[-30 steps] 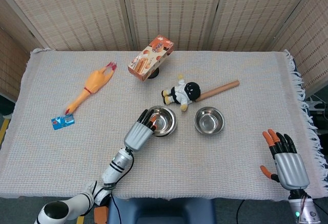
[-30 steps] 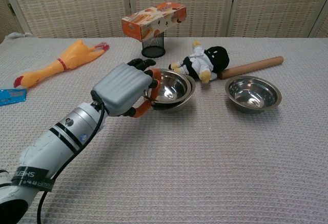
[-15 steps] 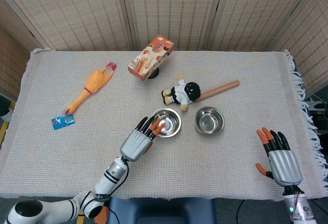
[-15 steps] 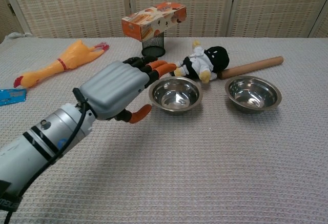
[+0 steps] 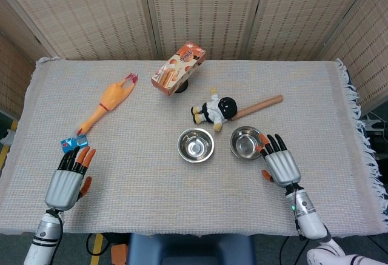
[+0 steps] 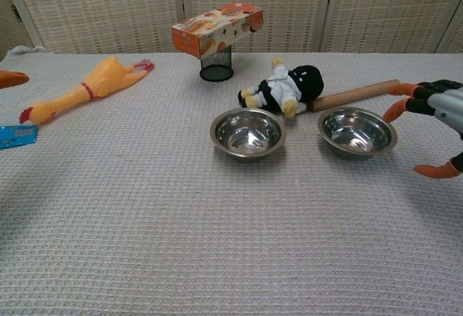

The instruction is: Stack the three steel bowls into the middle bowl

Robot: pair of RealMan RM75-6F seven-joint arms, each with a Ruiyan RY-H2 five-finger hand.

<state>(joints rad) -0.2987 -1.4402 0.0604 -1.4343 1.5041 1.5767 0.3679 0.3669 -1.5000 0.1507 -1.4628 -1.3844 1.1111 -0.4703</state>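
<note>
Two steel bowls show on the cloth. The middle bowl sits in front of the doll; I cannot tell whether another bowl is nested in it. The right bowl stands apart, a short gap to its right. My right hand is just right of that bowl and nearer me, fingers spread, holding nothing, fingertips close to its rim. My left hand lies far off at the near left, fingers spread and empty; only a fingertip shows in the chest view.
A plush doll lies just behind the bowls, with a wooden rolling pin beside it. Behind them a snack box rests on a black mesh cup. A rubber chicken and a blue card lie at left.
My left hand has let go of the middle bowl and pulled back to the near left. My right hand has moved in from the right edge up to the right bowl.
</note>
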